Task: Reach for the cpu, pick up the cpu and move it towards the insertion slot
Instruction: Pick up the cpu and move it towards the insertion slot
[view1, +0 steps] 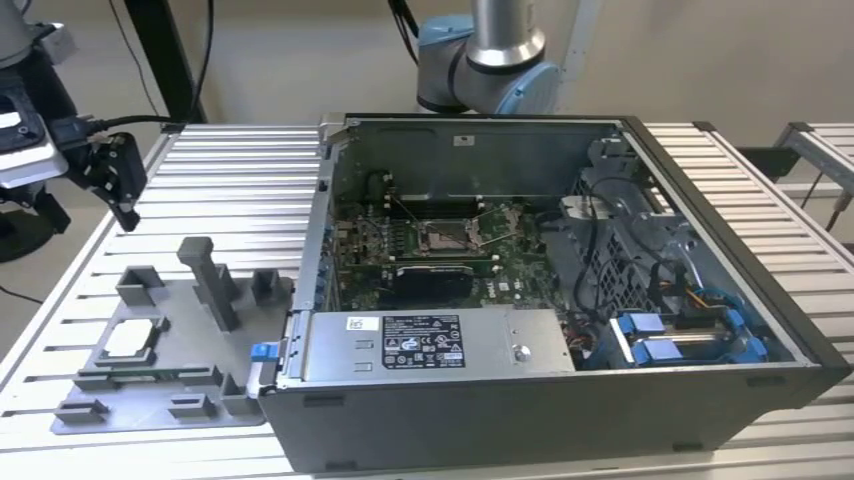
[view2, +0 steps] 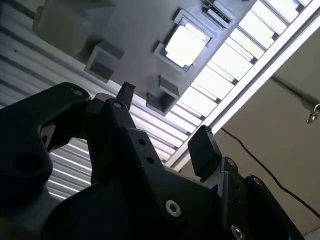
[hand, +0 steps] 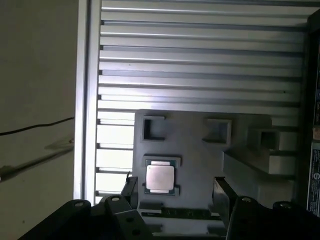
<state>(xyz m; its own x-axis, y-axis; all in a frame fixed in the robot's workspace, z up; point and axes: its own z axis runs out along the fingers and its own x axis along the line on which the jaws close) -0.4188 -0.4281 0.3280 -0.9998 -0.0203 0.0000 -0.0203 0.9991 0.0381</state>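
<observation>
The cpu, a small square chip with a silvery top, lies flat in a recess of the grey fixture plate at the exterior view's left. My gripper hangs in the air above the table, farther back than the plate and apart from the chip. In both wrist views its two black fingers stand open with nothing between them, and the cpu lies beyond the gripper. The insertion slot, a square metal-framed socket, sits on the board inside the open computer case.
Upright grey blocks rise from the fixture plate between the cpu and the case. The slatted aluminium table ends close beside the plate, with a cable beyond the edge. The arm's base stands behind the case.
</observation>
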